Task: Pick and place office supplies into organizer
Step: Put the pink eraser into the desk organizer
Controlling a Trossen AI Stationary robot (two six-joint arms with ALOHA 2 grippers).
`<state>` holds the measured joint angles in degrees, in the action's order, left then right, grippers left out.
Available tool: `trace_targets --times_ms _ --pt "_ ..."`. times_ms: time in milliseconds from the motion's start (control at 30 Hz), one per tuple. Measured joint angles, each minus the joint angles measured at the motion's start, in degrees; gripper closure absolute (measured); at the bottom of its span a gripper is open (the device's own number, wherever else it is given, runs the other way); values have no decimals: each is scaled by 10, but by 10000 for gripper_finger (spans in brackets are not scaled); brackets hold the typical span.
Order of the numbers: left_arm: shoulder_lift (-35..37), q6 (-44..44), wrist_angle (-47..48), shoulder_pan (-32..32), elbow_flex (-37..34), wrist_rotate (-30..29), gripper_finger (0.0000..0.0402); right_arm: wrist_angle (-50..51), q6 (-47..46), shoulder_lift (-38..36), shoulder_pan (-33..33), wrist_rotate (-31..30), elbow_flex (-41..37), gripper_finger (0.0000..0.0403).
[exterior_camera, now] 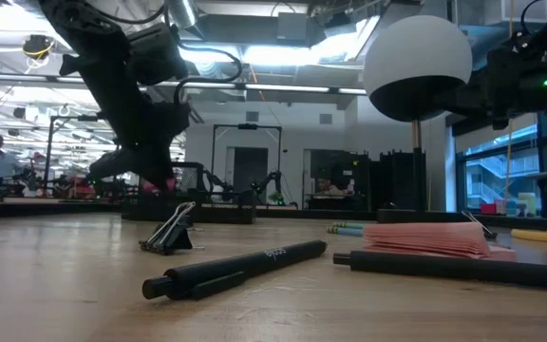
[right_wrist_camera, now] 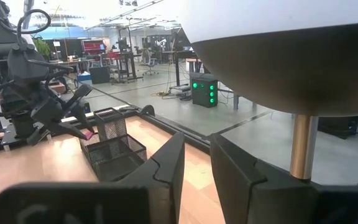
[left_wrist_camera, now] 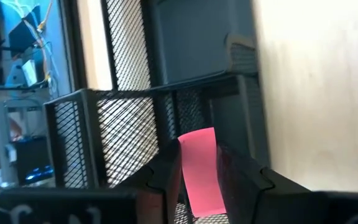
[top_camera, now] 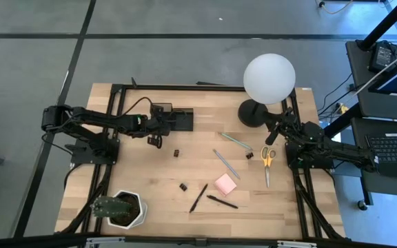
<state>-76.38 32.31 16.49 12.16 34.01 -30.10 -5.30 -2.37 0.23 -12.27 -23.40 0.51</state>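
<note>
A wooden table [top_camera: 150, 172] seen from above, with a dark robot arm at each side. The left arm reaches across the far part of the table toward the black mesh organizer [top_camera: 180, 118], which sits near the far edge with its long axis running left to right. The left gripper [left_wrist_camera: 199, 180] pinches a small pink eraser [left_wrist_camera: 199, 168] between its fingers, just over the organizer's mesh compartments; the eraser stands lengthwise between the fingers, its free end pointing toward the organizer.

The right arm waits at the right edge of the table, its gripper [right_wrist_camera: 196, 163] beside the stem of a white globe lamp [top_camera: 269, 77], fingers slightly apart and holding nothing.

The other supplies lie loose across the table's middle and right. Yellow-handled scissors [top_camera: 267, 162] lie near the right arm, long axis running far to near, handles at the far end and blades pointing to the near edge. A pink sticky pad [top_camera: 225, 184] lies flat left of the scissors. Two pencils [top_camera: 227, 164] lie diagonally beyond the pad. Two black pens [top_camera: 199, 197] lie near the pad on its near side, one slanted, the other closer to level. Small binder clips [top_camera: 183, 186] are scattered between the organizer and the pens. A white plant pot [top_camera: 123, 209] stands at the near left corner.
</note>
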Motion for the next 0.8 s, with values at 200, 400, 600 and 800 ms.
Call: trace_targets --times_ms 200,400,600,800 --pt "0 9 0 0 0 -11 309 0 -1 0 0 0 0 322" --pt "0 11 0 0 0 -3 309 0 -1 0 0 0 0 322" --pt "0 19 0 1 0 -8 311 0 0 0 0 0 0 322" --pt "0 -5 0 1 0 -8 309 0 14 0 0 0 0 322"
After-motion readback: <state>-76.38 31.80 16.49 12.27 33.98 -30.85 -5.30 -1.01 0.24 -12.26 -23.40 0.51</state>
